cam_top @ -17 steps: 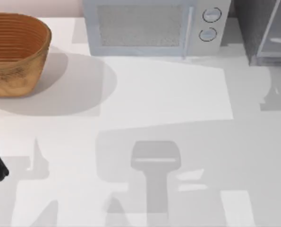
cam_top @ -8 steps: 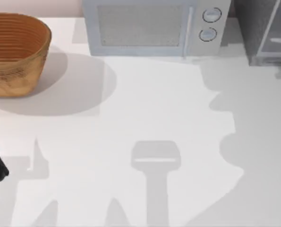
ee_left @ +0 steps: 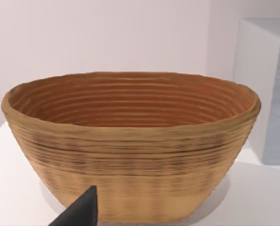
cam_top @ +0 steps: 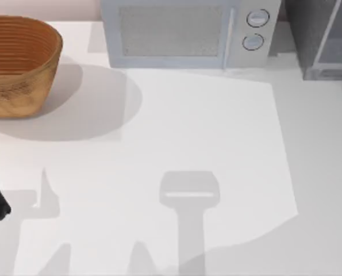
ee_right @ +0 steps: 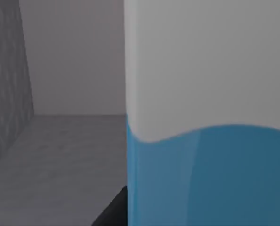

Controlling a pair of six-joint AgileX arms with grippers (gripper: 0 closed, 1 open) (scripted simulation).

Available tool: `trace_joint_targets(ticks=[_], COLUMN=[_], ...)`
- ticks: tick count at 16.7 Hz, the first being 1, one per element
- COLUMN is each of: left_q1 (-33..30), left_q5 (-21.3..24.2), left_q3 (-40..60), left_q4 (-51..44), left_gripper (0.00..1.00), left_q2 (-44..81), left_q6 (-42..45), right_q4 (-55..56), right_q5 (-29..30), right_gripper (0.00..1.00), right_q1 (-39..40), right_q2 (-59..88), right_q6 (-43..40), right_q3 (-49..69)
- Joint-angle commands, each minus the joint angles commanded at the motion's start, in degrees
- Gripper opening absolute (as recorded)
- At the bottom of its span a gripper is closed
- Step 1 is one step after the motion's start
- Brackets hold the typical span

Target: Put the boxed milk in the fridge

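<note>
We take the fridge [cam_top: 323, 40] as our landmark: it stands at the tabletop's [cam_top: 205, 126] far right corner, with the microwave [cam_top: 188, 31] just to its left and the wicker basket [cam_top: 18, 63] well to its left, at the far left.

In the right wrist view the boxed milk [ee_right: 210, 113] stands upright and very close to the camera, against grey walls and a grey floor that we judge to be the fridge's inside [ee_right: 60, 141]. So we judge the carton to be in or at the mouth of the fridge, at the placing step.

We cannot tell whether our right end effector is clamped on the carton or apart. To do this well, we should set the base flat on the fridge floor, away from the side wall, let go only once it is resting, and withdraw straight out without tipping it.

Our left end effector [ee_left: 78, 212] sits parked near the basket, far left of the fridge; we cannot tell its state either.
</note>
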Motion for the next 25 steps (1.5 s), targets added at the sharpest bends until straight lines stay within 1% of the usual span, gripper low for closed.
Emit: trace_joint_targets(ticks=[3, 6, 8, 13, 16, 22, 25], left_q1=[0.0, 0.0, 0.0, 0.0, 0.0, 0.0, 0.0], left_q5=[0.0, 0.0, 0.0, 0.0, 0.0, 0.0, 0.0], left_q3=[0.0, 0.0, 0.0, 0.0, 0.0, 0.0, 0.0], left_q4=[0.0, 0.0, 0.0, 0.0, 0.0, 0.0, 0.0], left_gripper=[1.0, 1.0, 1.0, 1.0, 1.0, 1.0, 1.0], left_q2=[0.0, 0.0, 0.0, 0.0, 0.0, 0.0, 0.0], left_q6=[0.0, 0.0, 0.0, 0.0, 0.0, 0.0, 0.0], right_q4=[-0.2, -2.8, -6.1, -15.8, -20.2, -21.4, -21.4], right_q5=[0.0, 0.1, 0.4, 2.3, 3.2, 3.4, 3.4], right_gripper=[0.0, 0.0, 0.0, 0.0, 0.0, 0.0, 0.23], right_q1=[0.4, 1.0, 1.5, 2.8, 3.4, 3.6, 3.6], right_q2=[-0.1, 2.6, 5.4, 12.2, 14.5, 15.0, 15.0], right_q6=[0.1, -0.1, -0.2, -0.1, -0.1, -0.1, -0.1], right_q3=[-0.1, 3.8, 9.4, 27.9, 34.7, 36.2, 36.2])
